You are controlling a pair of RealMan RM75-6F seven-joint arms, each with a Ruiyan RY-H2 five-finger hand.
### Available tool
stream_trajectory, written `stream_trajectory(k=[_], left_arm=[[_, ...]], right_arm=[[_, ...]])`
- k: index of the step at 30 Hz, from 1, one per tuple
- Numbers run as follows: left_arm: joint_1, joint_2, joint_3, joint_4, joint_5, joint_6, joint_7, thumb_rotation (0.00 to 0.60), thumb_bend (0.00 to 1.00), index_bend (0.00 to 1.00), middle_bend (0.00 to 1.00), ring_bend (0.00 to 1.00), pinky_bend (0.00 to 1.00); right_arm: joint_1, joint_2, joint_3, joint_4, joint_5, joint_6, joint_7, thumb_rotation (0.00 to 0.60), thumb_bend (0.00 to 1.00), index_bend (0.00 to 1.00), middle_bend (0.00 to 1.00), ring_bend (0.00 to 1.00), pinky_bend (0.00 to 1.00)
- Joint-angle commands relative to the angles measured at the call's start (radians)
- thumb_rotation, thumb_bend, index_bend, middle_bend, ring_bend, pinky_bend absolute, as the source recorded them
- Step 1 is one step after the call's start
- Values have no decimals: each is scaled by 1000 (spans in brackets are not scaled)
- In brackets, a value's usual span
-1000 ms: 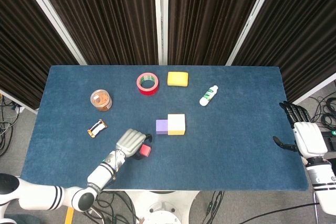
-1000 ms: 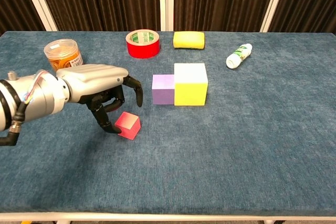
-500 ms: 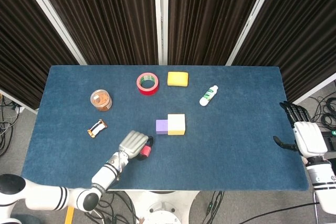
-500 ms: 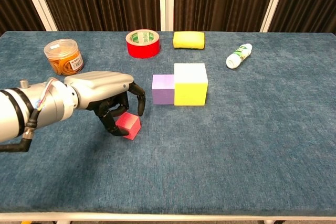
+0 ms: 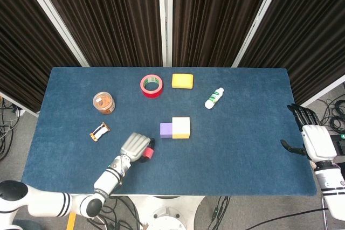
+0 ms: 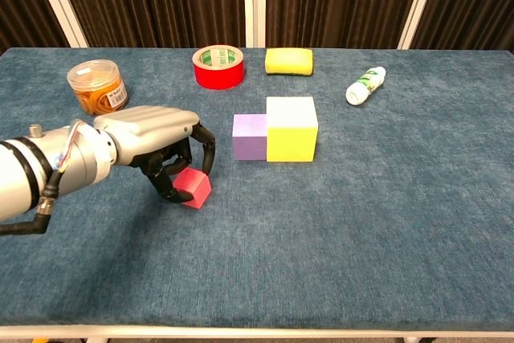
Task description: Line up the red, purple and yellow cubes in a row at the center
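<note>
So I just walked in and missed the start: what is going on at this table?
The left hand grips the red cube near the table's front edge. The purple cube and yellow cube already sit side by side, touching, at the center. The right hand hangs open off the table's right edge.

Red cube point(image 6: 193, 188), purple cube point(image 6: 250, 136), yellow cube point(image 6: 291, 128), blue table point(image 6: 361, 214), silver left robot hand point(image 6: 157, 140).

Left hand point(image 5: 135, 145) around red cube point(image 5: 146, 154)
</note>
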Motion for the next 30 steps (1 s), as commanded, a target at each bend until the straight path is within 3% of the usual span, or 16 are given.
stream_trajectory(k=[1,9,17,30], left_arm=[[5,9,-15,-8,-3,14,-5,600,313,568,968,984,1000],[-36,36,-136,-8,-155,12,18,600,312,566,962,983,1000],[-140,-36,-221,87,-379,7,121,600,311,561,957,983,1000],[-215,-85,-247,178,-539,7,191,600,311,558,956,983,1000]], right_arm=[[-1,2,1,-1,0,3,1,600,148,0,42,0,0],[-2,4,2,-4,-4,8,2,600,149,0,42,0,0],[-4,9,2,-7,-2,10,1,600,149,0,42,0,0],[-12,17,1,-4,2,15,7,600,149,0,42,0,0]])
